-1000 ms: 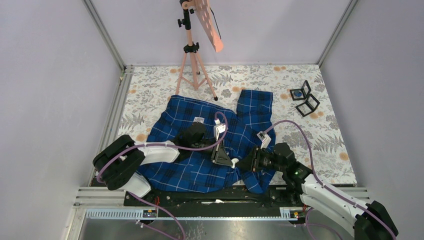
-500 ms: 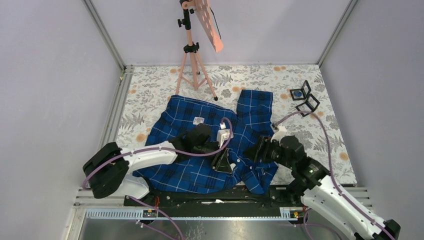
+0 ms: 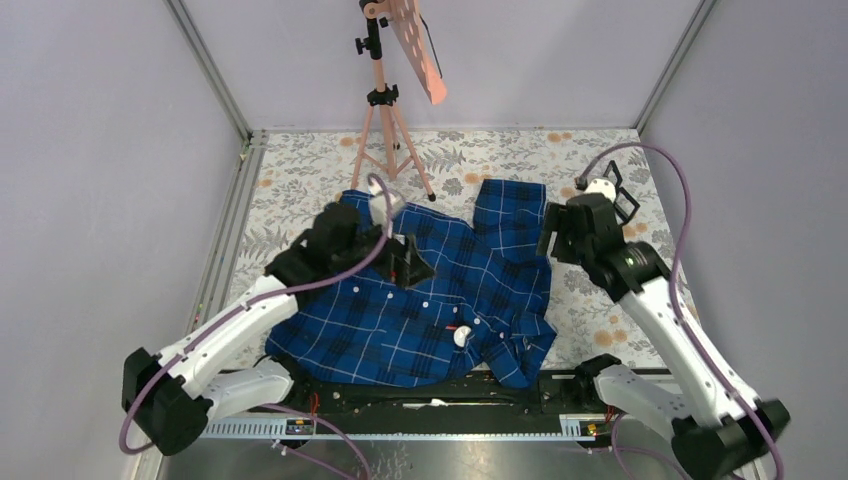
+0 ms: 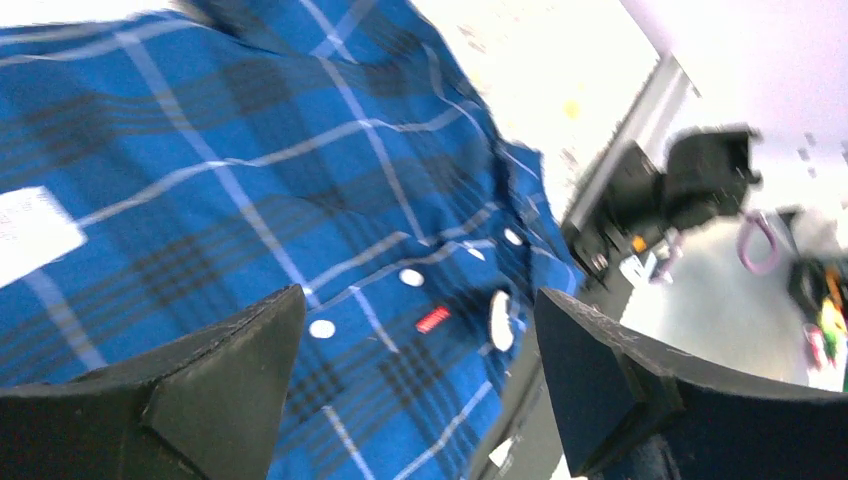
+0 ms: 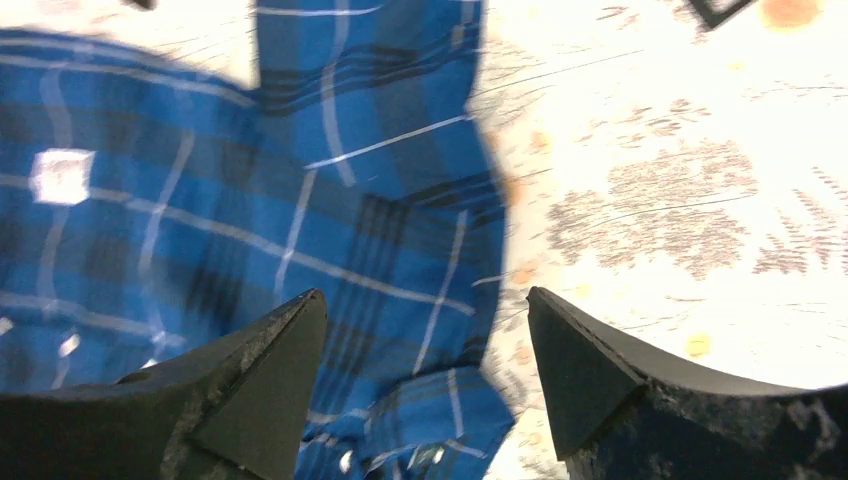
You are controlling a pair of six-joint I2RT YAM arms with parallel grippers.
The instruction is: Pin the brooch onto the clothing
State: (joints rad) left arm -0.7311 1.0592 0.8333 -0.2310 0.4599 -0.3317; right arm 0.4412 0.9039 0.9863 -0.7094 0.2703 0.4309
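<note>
Both wide, empty. The small white round brooch (image 3: pixel 461 337) lies on the dark-blue plaid shirt (image 3: pixel 380 330) by its white button row (image 4: pixel 411 277), nearward of my left gripper (image 4: pixel 417 298); right gripper (image 5: pixel 425 297) looks farther, 1 sleeve over.

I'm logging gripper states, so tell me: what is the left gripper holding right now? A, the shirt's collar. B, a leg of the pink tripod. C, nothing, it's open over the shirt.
C: in the left wrist view the left gripper is spread wide, with nothing between its fingers except the plaid shirt lying beneath.
</note>
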